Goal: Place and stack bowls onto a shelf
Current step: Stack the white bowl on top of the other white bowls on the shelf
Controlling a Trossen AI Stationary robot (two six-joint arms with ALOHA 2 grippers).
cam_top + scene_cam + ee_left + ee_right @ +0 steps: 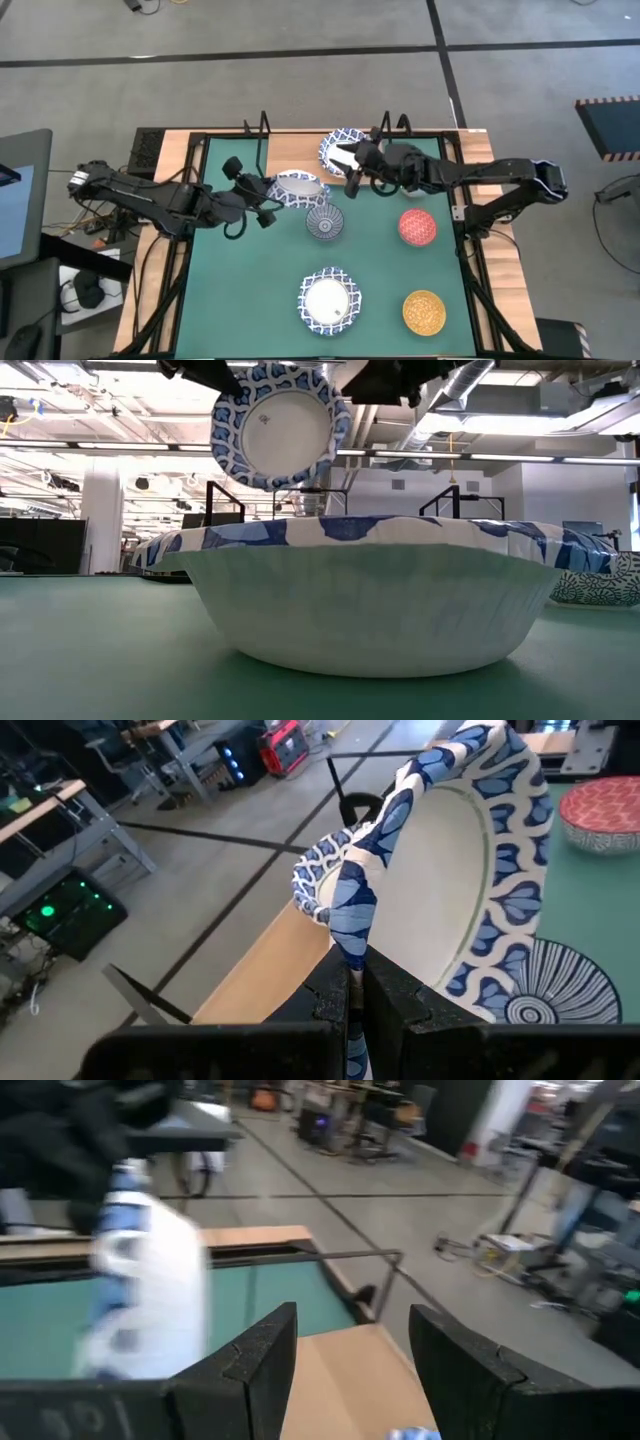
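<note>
A wide blue-and-white bowl (298, 188) hangs above the green mat near the far edge, with my left gripper (272, 193) shut on it; the low view shows its inside (280, 425). My right gripper (352, 172) hovers open just right of it, nothing between its fingers (270, 1350). Partly under that gripper, another blue-and-white bowl (343, 148) sits on the wooden shelf (470, 145). On the mat stand a grey-blue patterned bowl (324, 222), a red bowl (417, 226), a yellow-gold bowl (424, 311) and a blue-and-white bowl (329, 300) near the front. My left gripper pinches the bowl's patterned rim (352, 925) between its two fingers, on the side toward the table's left. The fingers come nearly level from the left. The rim is creased at the hold. The bowl is lifted clear and tilted on edge, inside toward the near edge.
The shelf's black wire posts (263, 125) rise at the far edge beside the held bowl. The shelf's wooden board (265, 965) lies beyond the mat. The front bowl (370, 595) fills most of the low view. Bare mat lies at the near left.
</note>
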